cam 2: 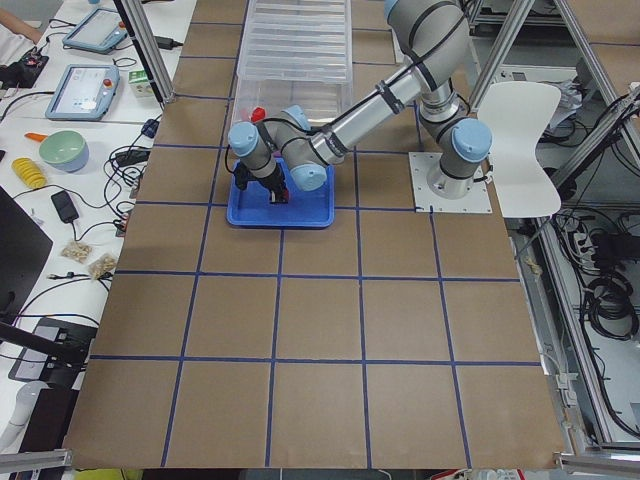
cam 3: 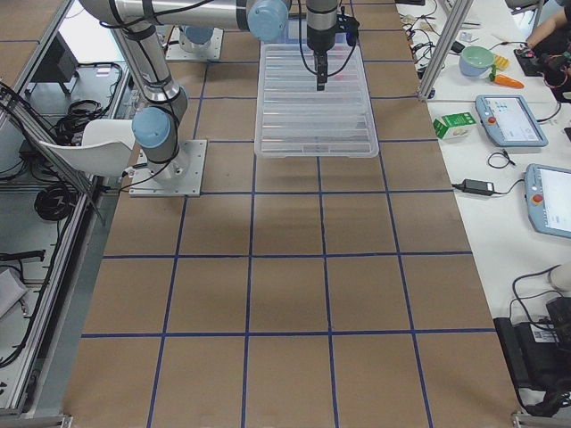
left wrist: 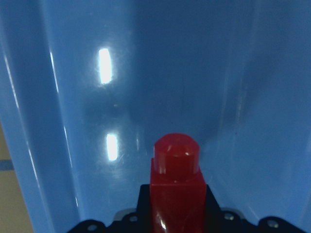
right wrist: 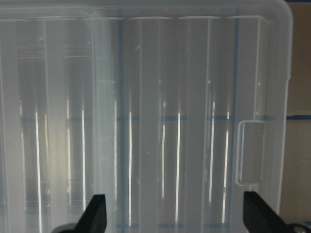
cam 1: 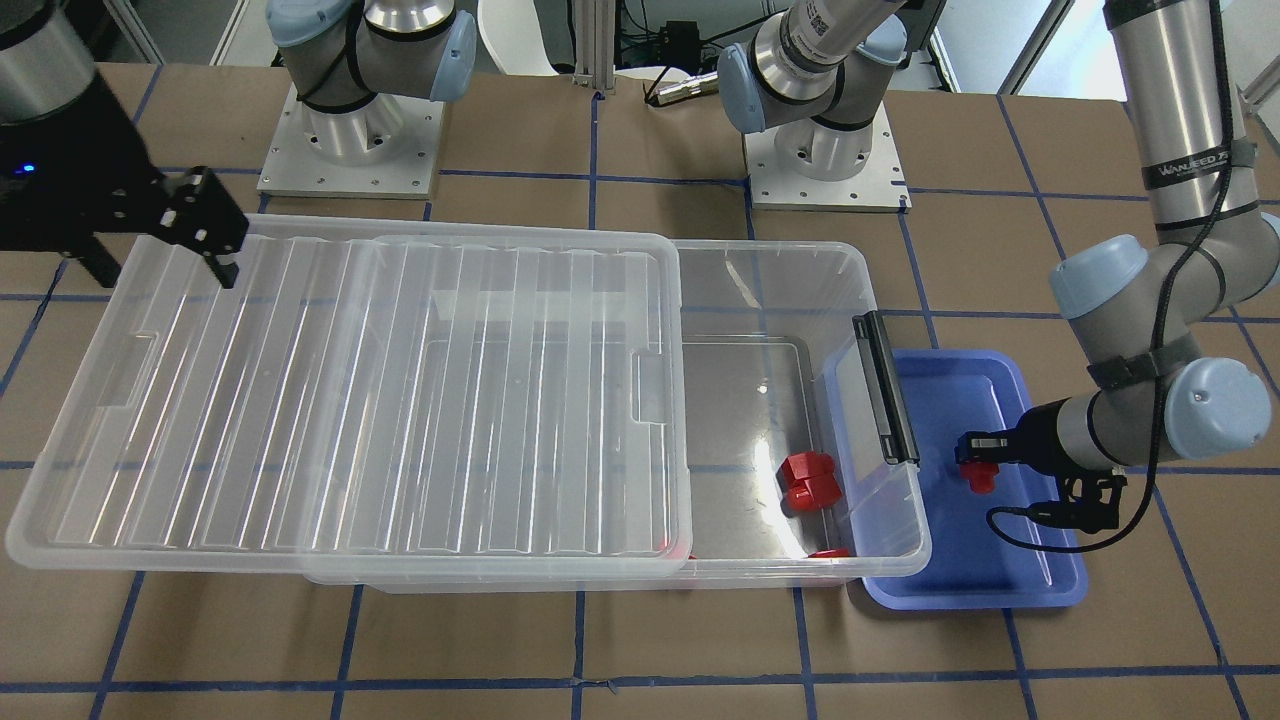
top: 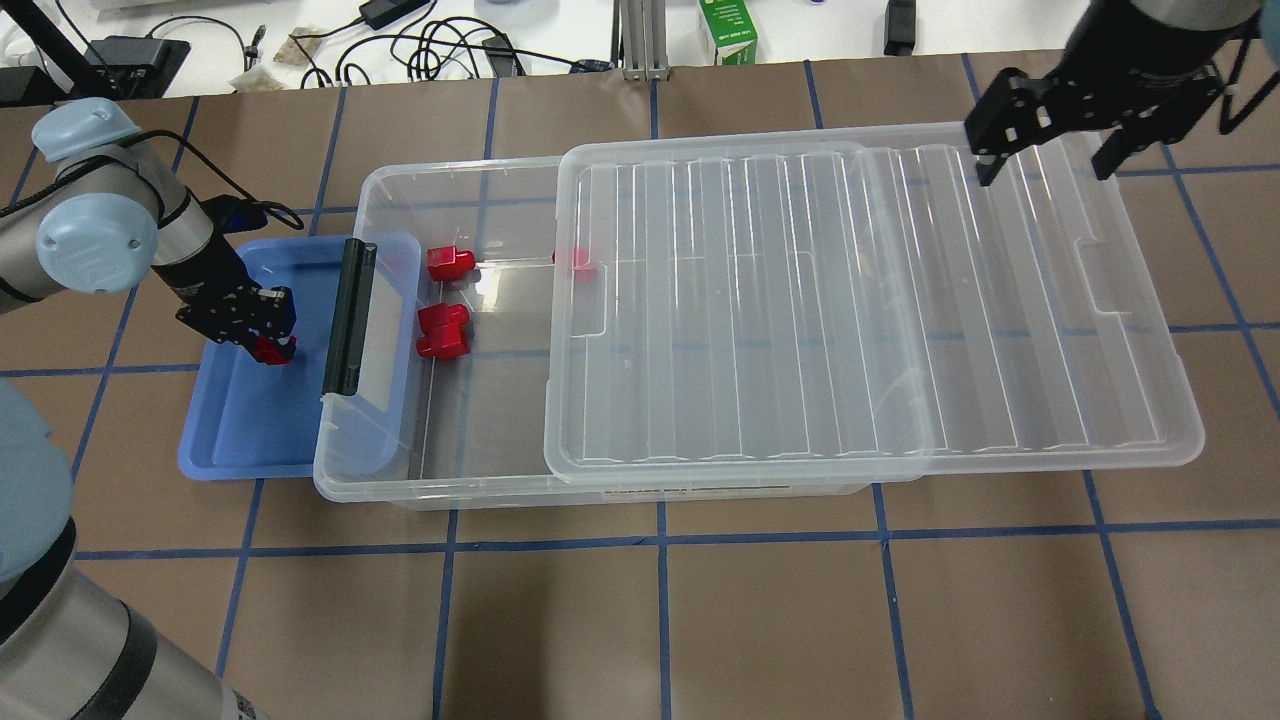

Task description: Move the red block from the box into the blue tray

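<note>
Two grippers show, and only one is loaded. The left gripper (top: 264,338) is clamped narrowly on the red block (left wrist: 175,180), a glossy, hard-looking plastic piece with a squarish body and a stubby rounded peg on top. The block hangs over the smooth, shiny floor of the blue tray (cam 1: 965,565), a shallow rectangle with rounded corners and a raised rim. Its lower half is buried between the black fingers, so whether it touches the tray floor cannot be told.

The right gripper (top: 1045,170) is spread wide and holds nothing, poised above the far end of the ribbed, translucent lid (cam 1: 350,400). It is not touching the lid.

The lid lies slid sideways, covering most of the box (top: 440,192), a clear-walled bin with a black latch bar (cam 1: 885,385) at the tray end; that end overlaps and hides part of the tray. In the uncovered part sit a chunky red double block (cam 1: 808,482) and a smaller red piece (top: 450,263). Another red shape (top: 578,260) is blurred under the lid's edge.

Everything rests on a matte brown tabletop (cam 1: 700,650) gridded with blue tape.
</note>
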